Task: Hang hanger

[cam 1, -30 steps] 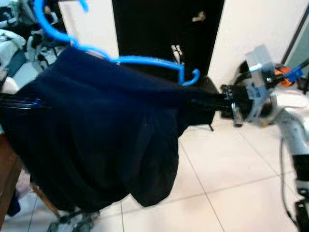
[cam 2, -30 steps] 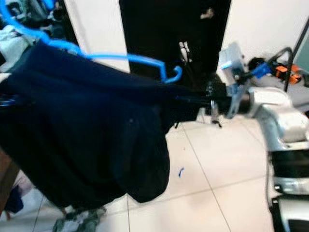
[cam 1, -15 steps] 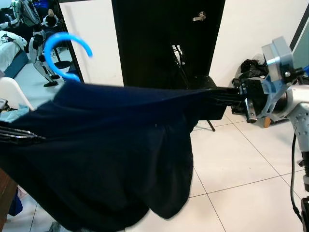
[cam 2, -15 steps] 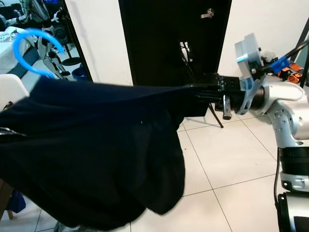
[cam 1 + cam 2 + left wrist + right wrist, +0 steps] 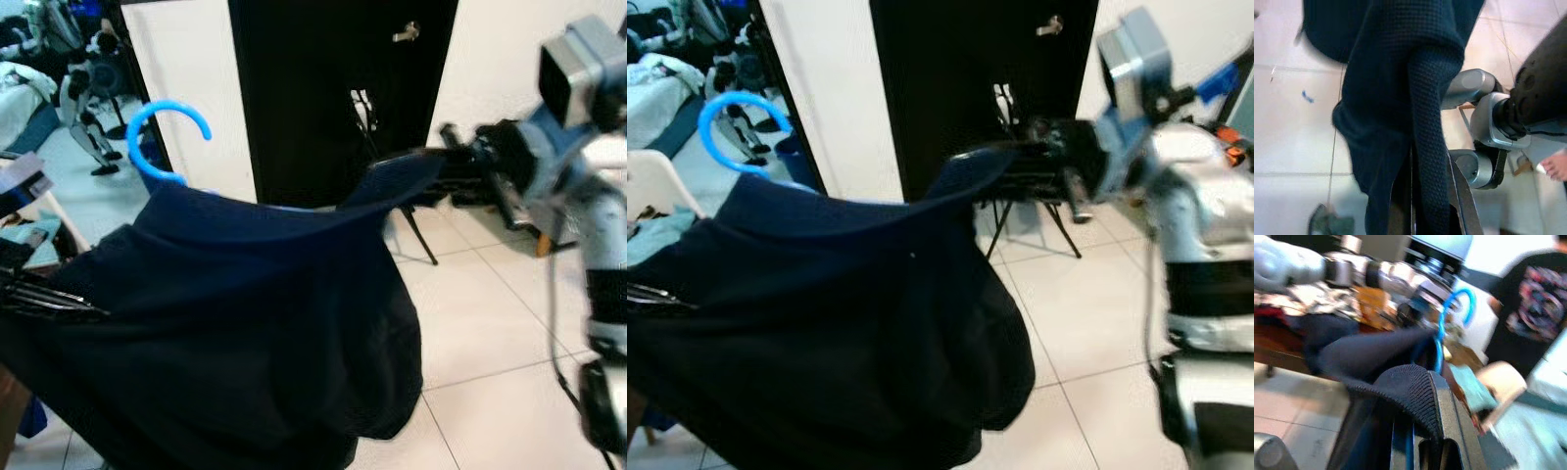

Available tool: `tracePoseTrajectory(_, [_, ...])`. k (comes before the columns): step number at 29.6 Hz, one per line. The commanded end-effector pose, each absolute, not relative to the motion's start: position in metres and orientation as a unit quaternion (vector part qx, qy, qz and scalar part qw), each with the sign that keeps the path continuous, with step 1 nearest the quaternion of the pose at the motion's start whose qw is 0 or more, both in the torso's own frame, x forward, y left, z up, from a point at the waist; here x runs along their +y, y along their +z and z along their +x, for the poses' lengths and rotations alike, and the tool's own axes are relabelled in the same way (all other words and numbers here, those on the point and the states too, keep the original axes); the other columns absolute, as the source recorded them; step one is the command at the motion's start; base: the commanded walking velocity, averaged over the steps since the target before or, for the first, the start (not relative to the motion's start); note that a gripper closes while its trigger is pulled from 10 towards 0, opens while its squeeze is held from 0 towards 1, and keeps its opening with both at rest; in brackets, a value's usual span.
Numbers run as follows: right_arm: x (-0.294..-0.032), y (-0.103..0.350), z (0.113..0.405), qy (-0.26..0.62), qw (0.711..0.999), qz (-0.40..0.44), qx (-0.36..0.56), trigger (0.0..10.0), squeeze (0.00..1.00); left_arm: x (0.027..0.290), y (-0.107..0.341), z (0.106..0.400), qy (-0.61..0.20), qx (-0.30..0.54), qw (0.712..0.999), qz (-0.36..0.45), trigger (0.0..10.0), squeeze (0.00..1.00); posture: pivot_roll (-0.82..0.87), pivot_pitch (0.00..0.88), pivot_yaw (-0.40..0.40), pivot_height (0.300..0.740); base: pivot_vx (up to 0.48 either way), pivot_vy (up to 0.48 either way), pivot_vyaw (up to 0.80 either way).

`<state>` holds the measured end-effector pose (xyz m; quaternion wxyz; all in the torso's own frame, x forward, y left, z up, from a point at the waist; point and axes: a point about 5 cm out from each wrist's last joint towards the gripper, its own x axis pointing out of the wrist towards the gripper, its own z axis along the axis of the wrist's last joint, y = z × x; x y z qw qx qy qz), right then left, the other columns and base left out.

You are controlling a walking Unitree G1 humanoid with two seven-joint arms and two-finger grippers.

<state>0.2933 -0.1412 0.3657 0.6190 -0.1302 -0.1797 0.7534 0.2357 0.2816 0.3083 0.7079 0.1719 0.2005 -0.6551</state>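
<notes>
Hanger (image 5: 162, 137), curved blue plastic hook, rises from a dark waffle-knit garment (image 5: 235, 333) stretched between left gripper (image 5: 1422, 196) and right gripper (image 5: 431, 166), both clamped on its fabric.

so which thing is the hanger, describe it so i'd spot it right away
Start at the black door straight ahead, then drop to the big dark navy garment stretched between the left gripper and right gripper. The hanger is the bright blue plastic hook curling up above the garment's top edge, the only vivid blue curve there.

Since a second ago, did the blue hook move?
Yes. The blue hanger hook shifted right toward the black door, and the camera stayed still.
</notes>
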Motion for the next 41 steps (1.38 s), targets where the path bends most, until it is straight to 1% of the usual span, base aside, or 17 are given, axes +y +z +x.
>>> tracePoseTrajectory(1, [-0.136,0.369,0.291,0.764,0.603,-0.132,-0.186,0.0,0.00,0.279,0.309,0.235,-0.666,0.196,0.701,0.167,0.0,0.00,-0.01,0.000,0.065,0.740,0.000,0.000,0.00])
tracePoseTrajectory(4, [-0.124,0.366,0.290,0.778,0.585,-0.131,-0.187,0.0,0.00,0.273,0.310,0.236,-0.675,0.187,0.691,0.178,0.0,0.00,0.00,0.000,0.064,0.740,0.000,0.000,0.00])
tracePoseTrajectory(10, [-0.118,0.363,0.290,0.783,0.580,-0.127,-0.187,0.0,0.00,0.275,0.312,0.242,-0.665,0.172,0.699,0.199,0.0,0.00,0.00,0.000,0.065,0.740,0.000,0.000,0.00])
tracePoseTrajectory(11, [-0.119,0.361,0.291,0.774,0.593,-0.128,-0.185,0.0,0.00,0.282,0.315,0.252,-0.642,0.151,0.717,0.229,1.0,0.00,0.00,0.000,0.063,0.740,0.000,0.000,0.00])
tracePoseTrajectory(13, [-0.119,0.361,0.291,0.774,0.593,-0.128,-0.185,0.0,0.00,0.282,0.315,0.252,-0.642,0.151,0.717,0.229,1.0,0.00,0.00,0.000,0.063,0.740,0.000,0.000,0.00])
tracePoseTrajectory(14, [-0.125,0.356,0.294,0.757,0.616,-0.132,-0.177,0.0,0.00,0.289,0.317,0.263,-0.605,0.122,0.743,0.258,0.0,0.00,0.00,0.000,0.062,0.740,0.000,0.000,0.00])
tracePoseTrajectory(15, [-0.132,0.350,0.296,0.737,0.640,-0.134,-0.171,0.0,0.00,0.295,0.319,0.273,-0.566,0.099,0.769,0.279,0.0,0.00,0.00,0.000,0.061,0.740,0.000,0.000,0.00])
tracePoseTrajectory(16, [-0.132,0.350,0.296,0.737,0.640,-0.134,-0.171,0.0,0.00,0.295,0.319,0.273,-0.566,0.099,0.769,0.279,0.0,0.00,0.00,0.000,0.061,0.740,0.000,0.000,0.00])
tracePoseTrajectory(17, [-0.140,0.344,0.297,0.719,0.664,-0.129,-0.163,0.0,0.00,0.299,0.320,0.279,-0.536,0.084,0.786,0.297,0.0,0.00,0.00,0.000,0.058,0.740,0.000,0.000,0.00])
tracePoseTrajectory(22, [-0.146,0.323,0.296,0.701,0.689,-0.134,-0.125,0.0,0.00,0.300,0.320,0.282,-0.511,0.072,0.798,0.311,0.0,0.00,0.00,0.000,0.060,0.740,0.000,0.000,0.00])
tracePoseTrajectory(23, [-0.142,0.291,0.292,0.702,0.696,-0.141,-0.055,4.7,0.04,0.294,0.323,0.283,-0.516,0.059,0.793,0.318,0.0,0.00,-0.01,0.000,0.061,0.740,0.000,0.000,0.00])
tracePoseTrajectory(26, [-0.140,0.280,0.291,0.702,0.697,-0.144,-0.032,4.7,0.04,0.291,0.324,0.283,-0.518,0.053,0.791,0.320,0.0,0.00,-0.01,0.000,0.061,0.740,0.000,0.000,0.00])
tracePoseTrajectory(27, [-0.137,0.270,0.290,0.700,0.701,-0.139,-0.016,10.0,0.70,0.287,0.326,0.284,-0.524,0.046,0.787,0.323,0.0,0.00,-0.01,0.000,0.063,0.740,0.000,0.000,0.00])
tracePoseTrajectory(28, [-0.137,0.270,0.290,0.700,0.701,-0.139,-0.016,10.0,0.70,0.287,0.326,0.284,-0.524,0.046,0.787,0.323,0.0,0.00,-0.01,0.000,0.063,0.740,0.000,0.000,0.00])
tracePoseTrajectory(29, [-0.133,0.264,0.291,0.696,0.705,-0.137,-0.006,10.0,1.00,0.282,0.328,0.285,-0.530,0.040,0.781,0.328,0.0,0.00,-0.01,0.000,0.063,0.740,0.000,0.000,0.00])
tracePoseTrajectory(35, [-0.130,0.258,0.292,0.690,0.712,-0.130,0.002,10.0,1.00,0.264,0.330,0.296,-0.554,0.010,0.759,0.343,0.0,0.00,-0.01,0.000,0.065,0.740,0.000,0.000,0.00])
tracePoseTrajectory(41, [-0.161,0.279,0.286,0.685,0.716,-0.132,-0.014,10.0,1.00,0.253,0.334,0.298,-0.564,-0.010,0.751,0.344,0.0,0.00,-0.01,0.000,0.066,0.740,0.000,0.000,0.00])
